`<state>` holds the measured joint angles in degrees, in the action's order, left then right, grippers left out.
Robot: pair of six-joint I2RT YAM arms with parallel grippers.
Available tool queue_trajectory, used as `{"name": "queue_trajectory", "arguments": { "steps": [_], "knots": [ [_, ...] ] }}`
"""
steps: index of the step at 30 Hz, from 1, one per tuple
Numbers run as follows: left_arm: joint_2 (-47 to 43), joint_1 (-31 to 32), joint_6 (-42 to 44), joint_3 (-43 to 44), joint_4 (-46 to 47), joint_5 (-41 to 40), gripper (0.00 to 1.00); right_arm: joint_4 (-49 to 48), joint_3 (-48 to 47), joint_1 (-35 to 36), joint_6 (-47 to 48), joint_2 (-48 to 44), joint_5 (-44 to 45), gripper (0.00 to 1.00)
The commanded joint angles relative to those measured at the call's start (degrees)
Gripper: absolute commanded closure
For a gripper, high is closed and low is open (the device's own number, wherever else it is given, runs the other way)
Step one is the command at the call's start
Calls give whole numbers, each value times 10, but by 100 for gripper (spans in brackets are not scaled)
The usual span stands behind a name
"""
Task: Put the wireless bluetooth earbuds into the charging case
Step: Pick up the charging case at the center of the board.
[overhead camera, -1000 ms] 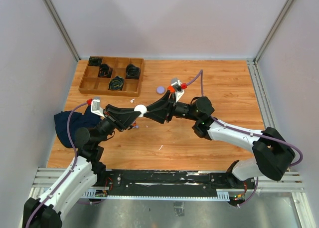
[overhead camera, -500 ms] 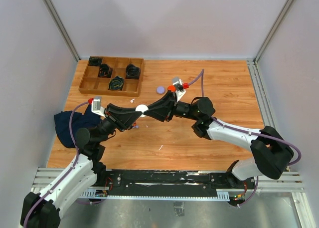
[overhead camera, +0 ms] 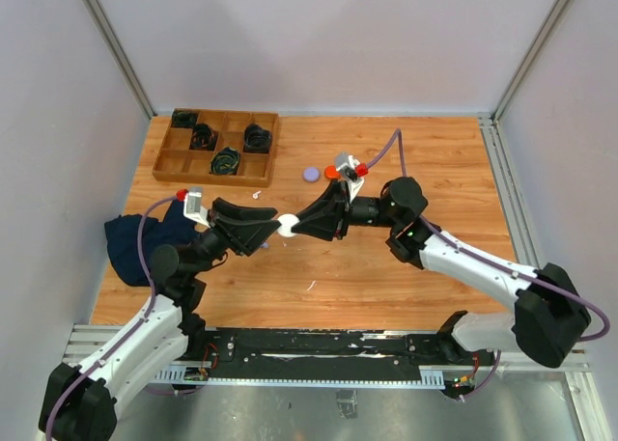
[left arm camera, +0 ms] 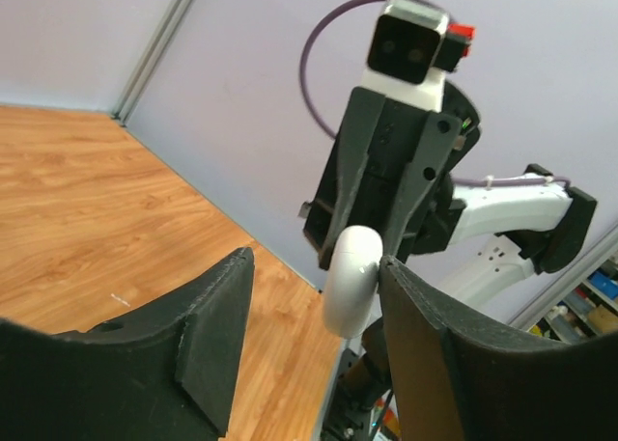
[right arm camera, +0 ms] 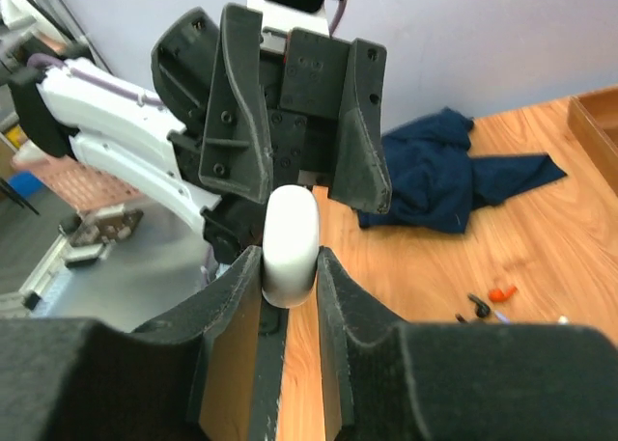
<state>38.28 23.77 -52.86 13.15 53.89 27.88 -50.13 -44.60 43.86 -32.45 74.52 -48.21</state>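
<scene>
A white rounded charging case point(overhead camera: 287, 226) hangs in the air above the table between my two grippers. My right gripper point(right arm camera: 288, 262) is shut on the case point(right arm camera: 290, 240), both pads pressing its sides. My left gripper point(left arm camera: 314, 275) faces it, jaws wide open around the case point(left arm camera: 350, 282); its right finger touches the case and the left finger stands apart. An orange earbud point(right arm camera: 497, 293) and a dark earbud point(right arm camera: 477, 307) lie on the wood below. A small white bud point(overhead camera: 256, 196) lies near the tray.
A wooden divided tray point(overhead camera: 214, 180) with coiled black cables point(overhead camera: 225, 159) stands at the back left. A purple round case point(overhead camera: 311, 174) lies beside it. A dark blue cloth point(overhead camera: 130, 243) lies at the left edge, also in the right wrist view point(right arm camera: 435, 180).
Both grippers and the white case have shifted right and a little toward the near edge. The right arm has drawn back and stretched out.
</scene>
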Motion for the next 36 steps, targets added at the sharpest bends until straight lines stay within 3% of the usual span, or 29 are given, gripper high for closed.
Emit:
{"name": "queue_trajectory", "arguments": {
  "steps": [1,6,11,24,36],
  "knots": [
    [17,2,41,24,-2,31,39,232,-52,-17,165,-57,-46,91],
    [47,2,97,71,-54,92,37,456,-116,-23,309,-86,-45,90],
    [88,2,121,101,-56,159,36,594,-175,-27,381,-80,-43,90],
    [168,18,159,141,-56,260,37,719,-261,-30,448,-28,-15,91],
    [200,37,184,151,-56,263,58,735,-280,-29,458,-6,-12,90]
  ]
}}
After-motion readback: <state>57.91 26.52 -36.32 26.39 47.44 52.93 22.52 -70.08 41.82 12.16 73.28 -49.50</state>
